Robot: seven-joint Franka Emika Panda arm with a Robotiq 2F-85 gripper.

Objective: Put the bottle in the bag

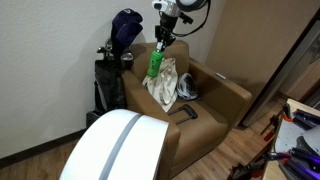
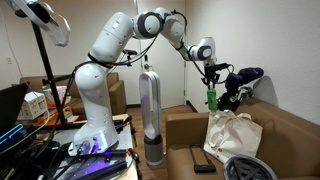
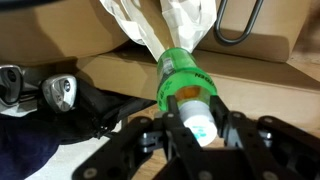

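While bottle [image 1: 154, 66] above bag [image 1: 165, 88], clubs [image 3: 62, 92] alongside

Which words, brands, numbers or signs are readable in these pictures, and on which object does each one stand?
No text can be read in any view.
Green bottle: any print on its label is too blurred to read.
Cloth tote bag: faint print, too small to read.
Small box: coloured marking, too small to read.
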